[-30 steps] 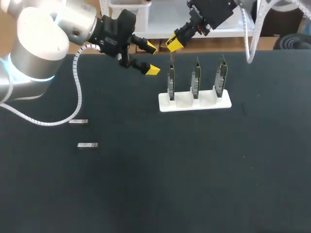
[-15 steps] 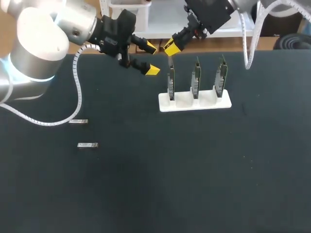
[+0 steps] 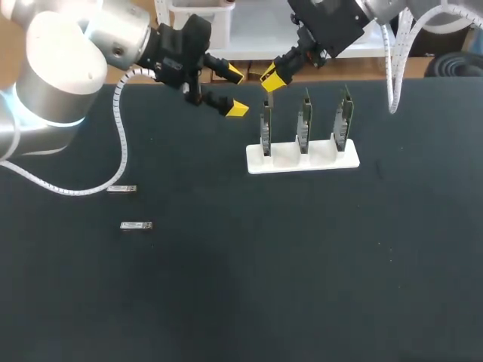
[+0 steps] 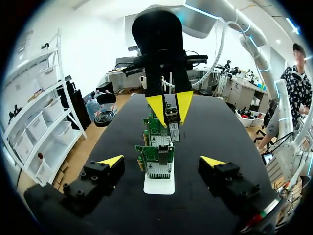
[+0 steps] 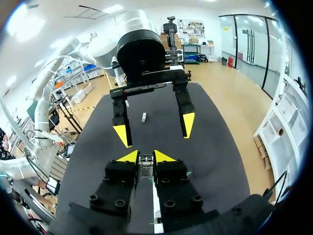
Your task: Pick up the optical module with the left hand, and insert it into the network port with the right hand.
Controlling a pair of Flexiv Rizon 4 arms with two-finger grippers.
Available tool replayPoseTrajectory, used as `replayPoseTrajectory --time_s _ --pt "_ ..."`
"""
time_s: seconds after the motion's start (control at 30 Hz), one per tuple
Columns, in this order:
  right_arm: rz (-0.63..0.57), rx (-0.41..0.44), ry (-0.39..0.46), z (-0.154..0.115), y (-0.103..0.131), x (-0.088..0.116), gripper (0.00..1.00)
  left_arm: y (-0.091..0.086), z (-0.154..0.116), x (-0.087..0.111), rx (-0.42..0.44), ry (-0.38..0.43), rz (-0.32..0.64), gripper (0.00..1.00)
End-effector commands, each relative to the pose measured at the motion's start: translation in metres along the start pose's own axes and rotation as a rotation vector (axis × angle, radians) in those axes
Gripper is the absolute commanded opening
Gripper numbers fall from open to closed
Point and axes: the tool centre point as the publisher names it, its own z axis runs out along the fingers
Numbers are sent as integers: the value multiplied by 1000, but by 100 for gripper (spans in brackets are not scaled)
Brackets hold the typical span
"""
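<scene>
Three cards (image 3: pixel 266 124) (image 3: pixel 304 121) (image 3: pixel 344 117) in one stand (image 3: pixel 302 163). Two modules (image 3: pixel 121 188) (image 3: pixel 136 225) lying left, one module (image 4: pixel 173 121) gripped far side. Two grippers (image 3: pixel 235 91) (image 3: pixel 272 78).

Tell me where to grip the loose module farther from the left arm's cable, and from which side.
Grip the module at mid-length, fingers on its two long sides, coming straight down. It lies flat on the table, a slim bar lengthwise across the head view, apart from the other module.

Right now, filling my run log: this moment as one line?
left pincer open | right pincer shut on optical module | module over leftmost card
</scene>
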Motion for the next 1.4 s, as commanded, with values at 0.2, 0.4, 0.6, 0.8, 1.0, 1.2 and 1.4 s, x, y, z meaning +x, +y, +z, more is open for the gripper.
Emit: replayPoseTrajectory --time_s 0.2,0.4,0.6,0.8,1.0,1.2,1.4 --pt "-20 14 17 0 -3 0 0 1 0 -1 4 6 -1 100" --pt "-35 4 18 0 -5 -2 0 1 0 -1 4 6 -1 100" --pt "-38 -4 14 2 -8 -2 0 1 0 -1 4 6 -1 100" --pt "-42 -17 14 3 -10 -2 0 1 0 -1 4 6 -1 100" --pt "-41 -22 18 4 -11 -1 0 1 0 -1 4 6 -1 100" --pt "-42 -24 13 6 -12 0 0 1 0 -1 4 6 -1 100" --pt "-41 -25 17 8 -13 1 0 1 0 -1 4 6 -1 100"
